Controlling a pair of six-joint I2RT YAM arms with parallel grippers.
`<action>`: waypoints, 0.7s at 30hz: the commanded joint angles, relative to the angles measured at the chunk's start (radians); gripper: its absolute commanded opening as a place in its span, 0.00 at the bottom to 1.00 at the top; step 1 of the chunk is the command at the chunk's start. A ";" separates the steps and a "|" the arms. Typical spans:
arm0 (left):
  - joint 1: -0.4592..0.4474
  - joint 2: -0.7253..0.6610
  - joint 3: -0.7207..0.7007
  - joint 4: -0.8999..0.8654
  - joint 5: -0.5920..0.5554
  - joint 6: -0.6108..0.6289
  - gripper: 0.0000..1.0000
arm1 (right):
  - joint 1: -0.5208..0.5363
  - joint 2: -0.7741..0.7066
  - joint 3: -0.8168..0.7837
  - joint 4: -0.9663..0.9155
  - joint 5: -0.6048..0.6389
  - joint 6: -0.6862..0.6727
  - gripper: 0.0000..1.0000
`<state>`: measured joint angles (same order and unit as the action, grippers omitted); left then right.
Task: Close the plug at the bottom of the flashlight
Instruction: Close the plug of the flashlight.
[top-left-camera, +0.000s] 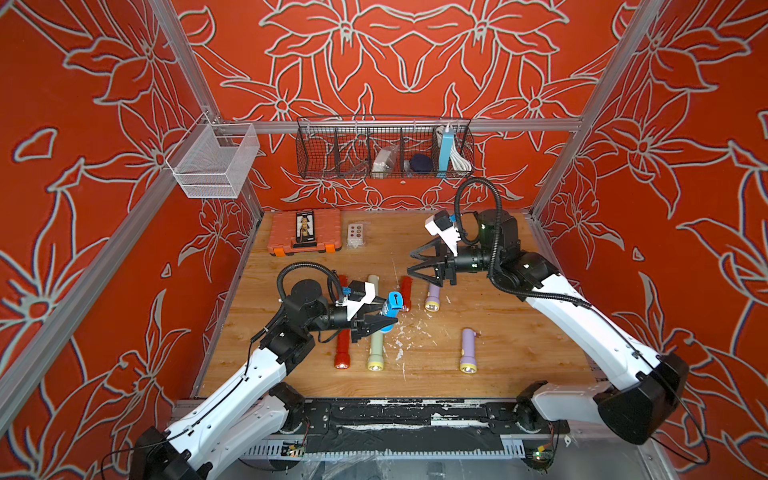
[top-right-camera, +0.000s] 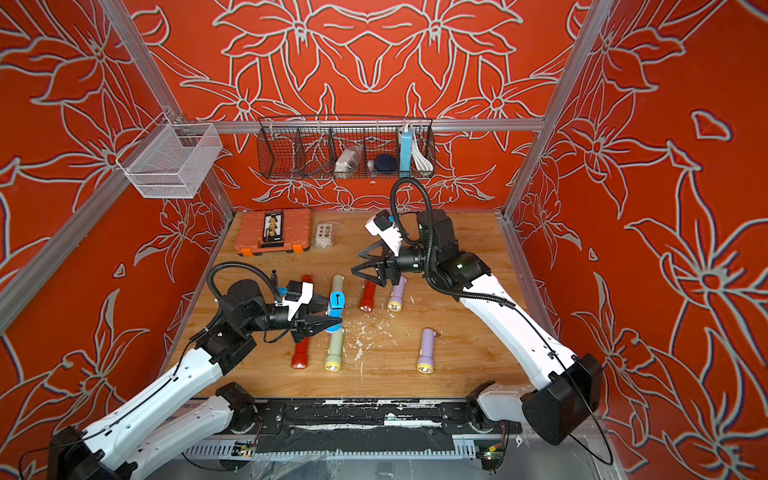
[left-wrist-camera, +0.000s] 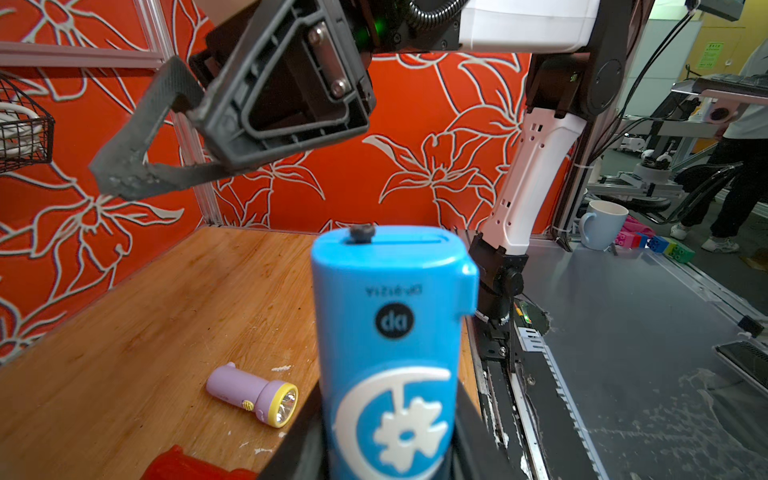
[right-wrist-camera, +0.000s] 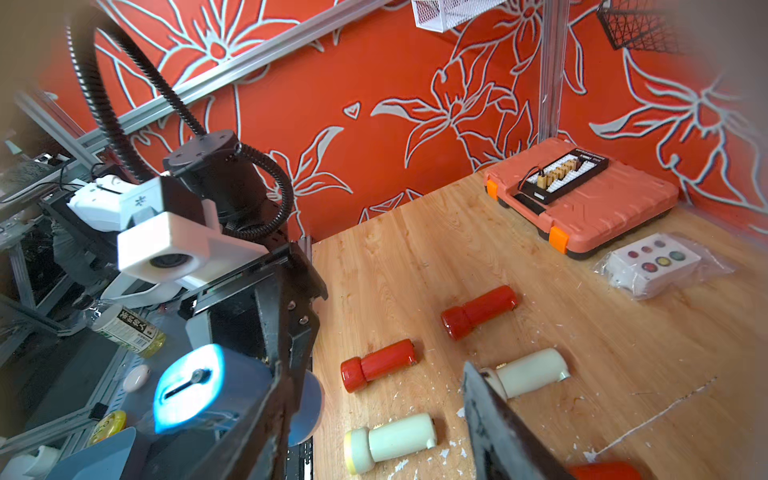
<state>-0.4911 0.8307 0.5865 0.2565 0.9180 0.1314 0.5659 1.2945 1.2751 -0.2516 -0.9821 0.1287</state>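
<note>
My left gripper (top-left-camera: 384, 322) is shut on the body of a blue flashlight (top-left-camera: 392, 309), which it holds above the table with the bottom end tilted up. In the left wrist view the flashlight (left-wrist-camera: 390, 332) fills the space between the jaws. The dark plug (left-wrist-camera: 361, 233) shows as a small nub at one end of the slot in the bottom face. From the right wrist view the plug (right-wrist-camera: 191, 379) lies along that slot. My right gripper (top-left-camera: 415, 262) hangs open and empty, up and to the right of the flashlight, apart from it.
On the wooden table (top-left-camera: 519, 332) lie three red flashlights (top-left-camera: 343, 349), two pale green ones and two purple ones (top-left-camera: 433, 297) (top-left-camera: 468, 351). An orange case (top-left-camera: 305, 237) and a white button box (top-left-camera: 357, 235) sit at the back.
</note>
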 joint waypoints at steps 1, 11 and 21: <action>-0.004 0.004 0.013 0.036 0.013 0.013 0.00 | 0.010 -0.016 -0.019 0.094 -0.118 0.056 0.73; -0.006 0.010 0.019 0.037 0.014 0.003 0.00 | 0.076 0.012 -0.026 0.040 -0.189 -0.015 0.79; -0.006 0.018 0.021 0.041 0.015 -0.001 0.00 | 0.109 0.037 -0.043 0.051 -0.200 -0.018 0.76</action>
<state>-0.4919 0.8482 0.5865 0.2565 0.9180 0.1303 0.6628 1.3209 1.2434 -0.2169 -1.1488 0.1402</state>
